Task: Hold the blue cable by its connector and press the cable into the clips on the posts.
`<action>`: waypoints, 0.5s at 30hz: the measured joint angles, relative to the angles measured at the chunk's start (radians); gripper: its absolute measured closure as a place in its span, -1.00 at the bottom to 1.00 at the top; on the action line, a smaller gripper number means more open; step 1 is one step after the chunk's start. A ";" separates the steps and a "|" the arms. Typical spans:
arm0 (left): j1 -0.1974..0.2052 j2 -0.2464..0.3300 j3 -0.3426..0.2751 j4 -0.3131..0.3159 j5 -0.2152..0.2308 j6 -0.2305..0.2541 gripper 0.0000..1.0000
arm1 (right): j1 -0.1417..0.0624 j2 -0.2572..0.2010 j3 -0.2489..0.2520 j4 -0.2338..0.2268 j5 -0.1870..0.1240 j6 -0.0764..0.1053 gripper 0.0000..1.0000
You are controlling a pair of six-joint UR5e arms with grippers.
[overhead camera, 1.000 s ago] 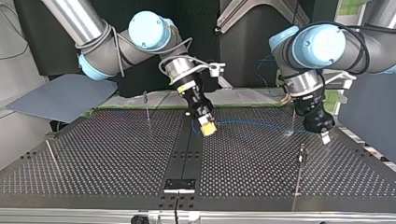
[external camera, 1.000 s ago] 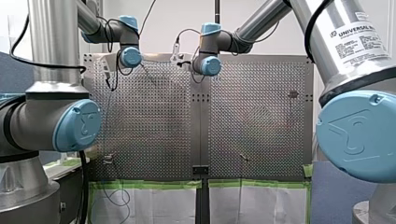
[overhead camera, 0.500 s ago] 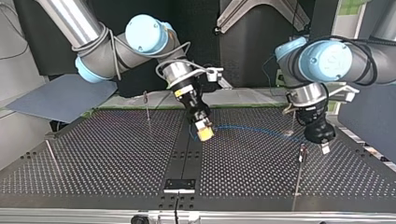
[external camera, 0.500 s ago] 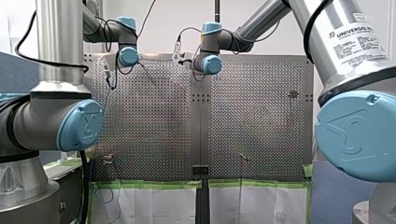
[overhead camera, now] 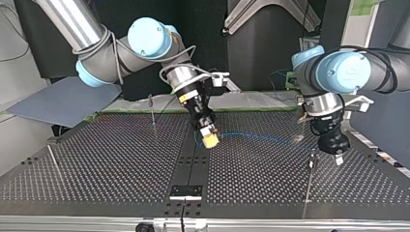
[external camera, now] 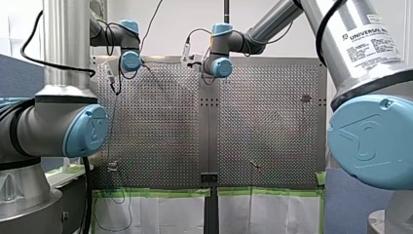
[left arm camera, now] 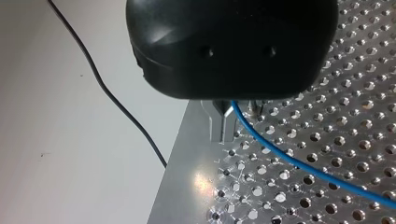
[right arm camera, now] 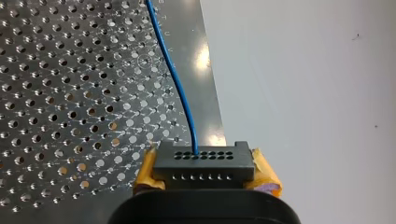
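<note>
In the right wrist view my right gripper [right arm camera: 205,181] has its yellow pads [right arm camera: 145,173] shut on a black connector [right arm camera: 204,158], and the blue cable [right arm camera: 177,84] leaves its top row of holes. Across the top view the blue cable [overhead camera: 261,138] runs from my right gripper [overhead camera: 209,139] to my left gripper [overhead camera: 337,155]. The left gripper hangs beside the top of a thin post [overhead camera: 310,179]. Seen from the left wrist, the metal fingers [left arm camera: 222,125] of my left gripper [left arm camera: 231,127] are shut on the cable [left arm camera: 303,165], just above the perforated plate.
Two more thin posts [overhead camera: 153,115] [overhead camera: 53,163] stand at the top view's left. A dark strip [overhead camera: 193,164] runs down the table's middle to a black block [overhead camera: 185,191]. The front view shows green tape [external camera: 156,192] along the near edge and loose cable [external camera: 114,214] hanging below.
In the top view my left gripper has moved down and right, close to the right-hand post. My right gripper has shifted slightly down and left, and the cable between them hangs lower.
</note>
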 joint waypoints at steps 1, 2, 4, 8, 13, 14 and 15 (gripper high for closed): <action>0.003 0.000 0.001 0.001 0.005 -0.002 1.00 | -0.001 0.000 -0.001 0.000 0.000 0.000 1.00; 0.006 0.000 0.001 0.001 0.010 -0.004 1.00 | -0.002 0.000 -0.004 0.000 -0.001 0.000 1.00; 0.012 -0.001 0.004 0.002 0.025 -0.010 1.00 | -0.004 0.000 -0.008 0.001 -0.001 0.001 1.00; 0.026 -0.005 0.010 0.005 0.055 -0.025 1.00 | -0.009 0.001 -0.013 0.001 -0.002 0.001 1.00; 0.043 -0.028 0.031 0.004 0.101 -0.052 1.00 | -0.018 0.012 -0.020 0.002 -0.004 0.000 1.00; 0.046 -0.035 0.036 0.002 0.109 -0.057 1.00 | -0.020 0.018 -0.023 0.002 -0.005 0.000 1.00; 0.050 -0.041 0.039 0.002 0.117 -0.062 1.00 | -0.021 0.022 -0.025 0.002 -0.005 0.000 1.00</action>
